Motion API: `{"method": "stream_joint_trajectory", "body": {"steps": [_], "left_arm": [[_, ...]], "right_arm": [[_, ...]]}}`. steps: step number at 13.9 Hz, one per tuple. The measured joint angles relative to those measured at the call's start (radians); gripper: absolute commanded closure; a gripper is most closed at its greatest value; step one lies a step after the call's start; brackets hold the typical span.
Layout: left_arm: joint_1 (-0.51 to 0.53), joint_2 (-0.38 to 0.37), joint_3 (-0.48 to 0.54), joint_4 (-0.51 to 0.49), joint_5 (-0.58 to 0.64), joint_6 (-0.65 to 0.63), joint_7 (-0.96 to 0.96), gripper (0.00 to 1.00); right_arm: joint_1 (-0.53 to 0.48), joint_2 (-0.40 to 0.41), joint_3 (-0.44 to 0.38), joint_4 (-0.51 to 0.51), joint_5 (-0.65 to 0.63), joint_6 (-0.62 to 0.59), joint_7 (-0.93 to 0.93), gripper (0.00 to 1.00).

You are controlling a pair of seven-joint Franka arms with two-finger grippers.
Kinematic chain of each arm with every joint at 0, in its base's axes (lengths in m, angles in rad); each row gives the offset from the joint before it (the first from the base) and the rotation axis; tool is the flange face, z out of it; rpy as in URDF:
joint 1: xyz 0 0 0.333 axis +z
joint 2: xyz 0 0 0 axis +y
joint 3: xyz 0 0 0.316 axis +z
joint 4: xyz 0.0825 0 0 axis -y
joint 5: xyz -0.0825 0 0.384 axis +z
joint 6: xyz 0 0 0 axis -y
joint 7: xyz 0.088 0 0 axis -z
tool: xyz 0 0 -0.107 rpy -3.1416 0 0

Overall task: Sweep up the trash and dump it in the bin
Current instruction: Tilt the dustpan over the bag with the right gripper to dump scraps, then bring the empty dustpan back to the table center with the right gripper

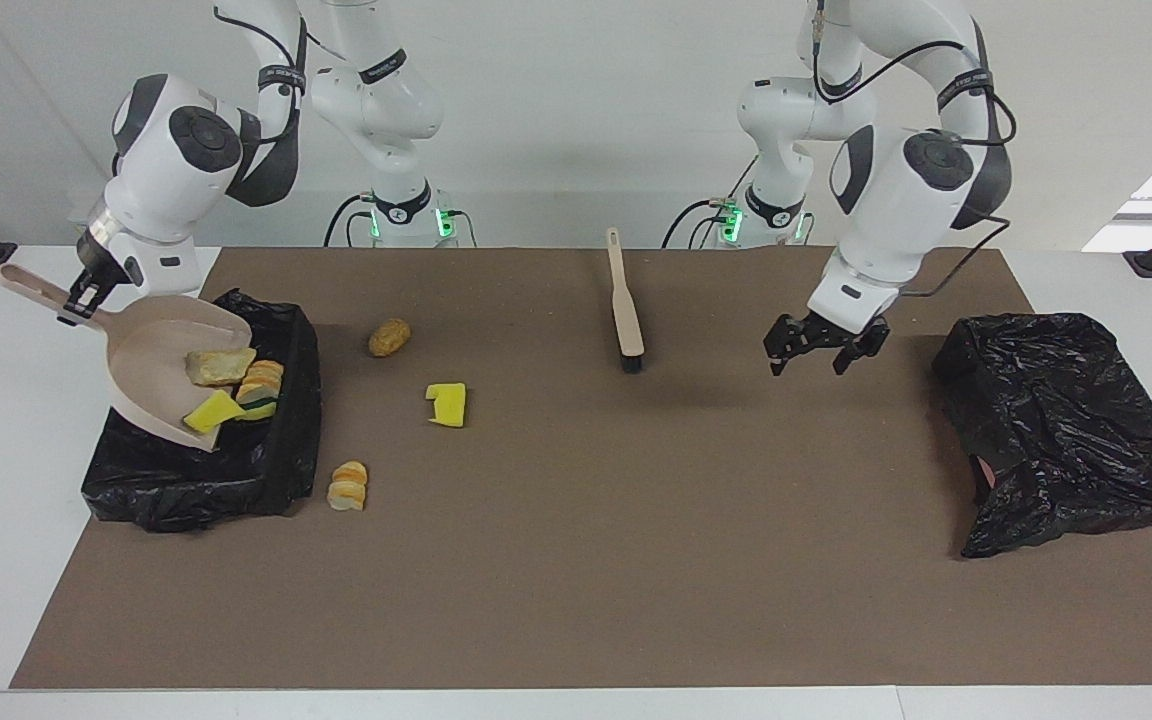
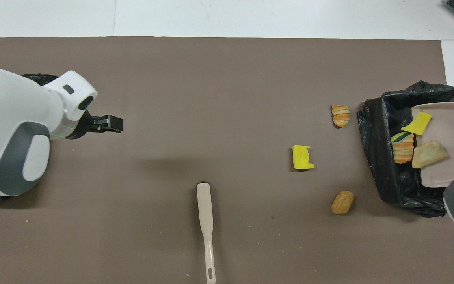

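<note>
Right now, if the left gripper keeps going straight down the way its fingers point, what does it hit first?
Most likely the bare brown mat. The open left gripper hangs between the beige brush and the crumpled black plastic bag, though depth is uncertain.

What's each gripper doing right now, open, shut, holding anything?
Left gripper: open, empty, over the mat near the brush.
Right gripper: shut on the dustpan handle, tipping trash over the bin.
</note>
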Motion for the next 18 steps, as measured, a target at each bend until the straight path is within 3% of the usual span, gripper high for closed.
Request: {"method": "stream_joint_trajectory", "body": {"steps": [4, 9, 15, 18], "left_arm": [[0.124, 0.000, 0.002, 0.065, 0.006, -0.075, 0.130, 0.00], [0.209, -0.028, 0.005, 0.126, 0.031, -0.233, 0.159, 0.00], [0.213, -0.122, 0.028, 0.129, 0.032, -0.350, 0.133, 0.00], [0.213, -0.125, 0.028, 0.129, 0.032, -0.351, 0.131, 0.00]], "right_arm": [[0.003, -0.048, 0.000, -0.013, -0.099, -0.026, 0.000, 1.00], [0.022, -0.112, 0.029, 0.015, -0.112, -0.085, -0.035, 1.00], [0.161, -0.007, 0.047, 0.186, 0.211, -0.218, 0.038, 1.00], [0.265, 0.063, 0.049, 0.279, 0.369, -0.340, 0.325, 1.00]]}}
